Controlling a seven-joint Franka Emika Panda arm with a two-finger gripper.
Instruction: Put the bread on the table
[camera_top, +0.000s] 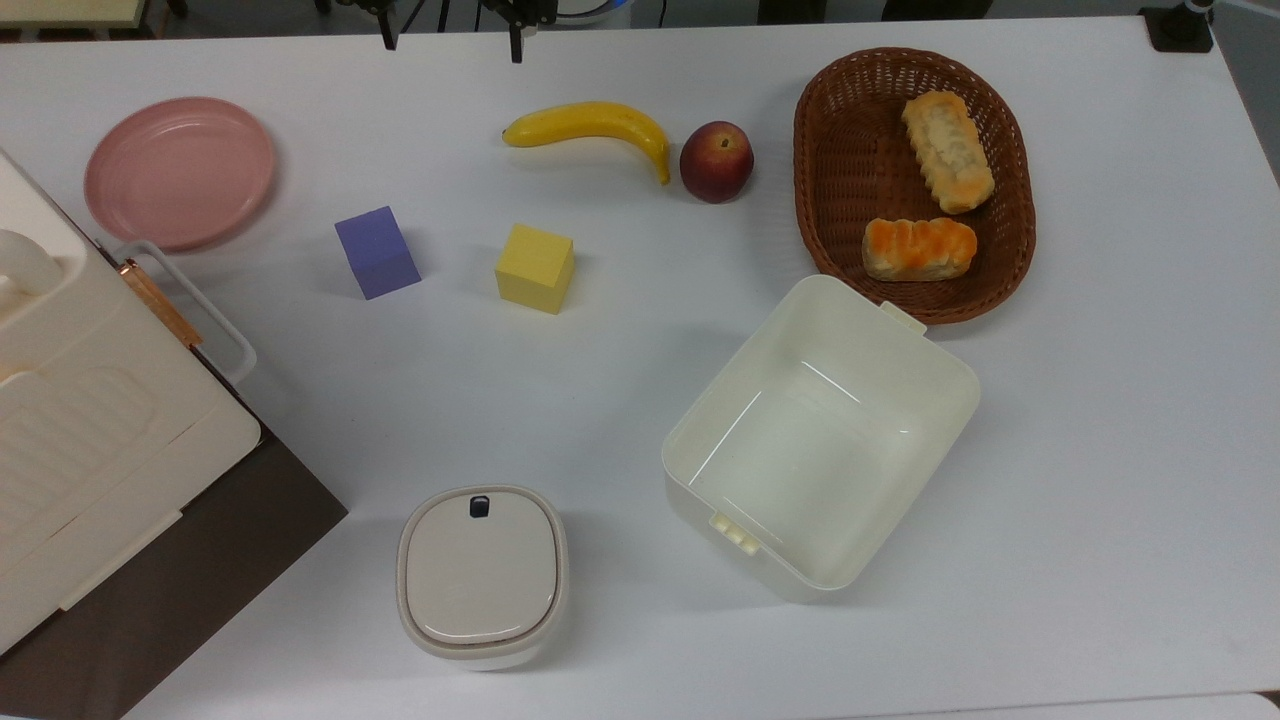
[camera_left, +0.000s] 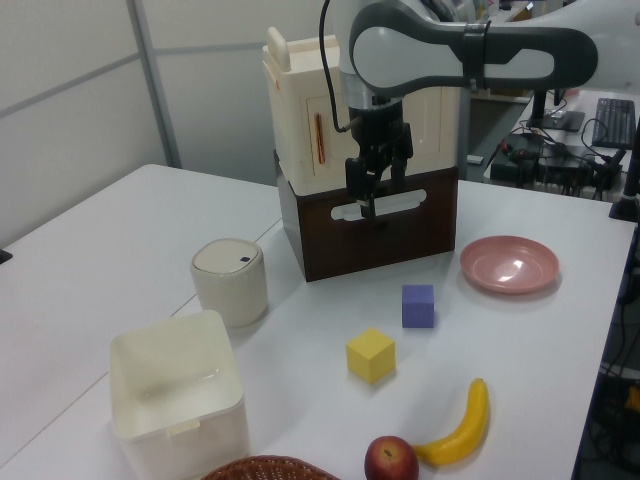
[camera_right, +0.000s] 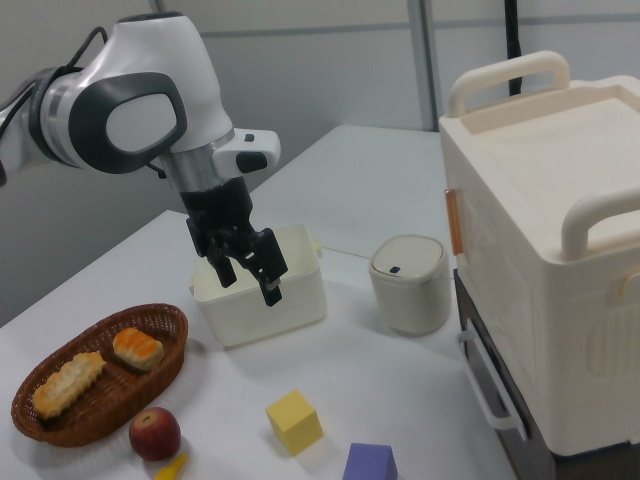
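On the white worktop (camera_top: 620, 400), a brown basket (camera_top: 835, 170) holds the short orange bread (camera_top: 918, 249), beside a longer pale loaf (camera_top: 948, 150).
The arm's hand (camera_right: 246, 270) hangs released and empty above the worktop, well apart; the bread looks light, soft and crushable, best pinched gently across its short sides.
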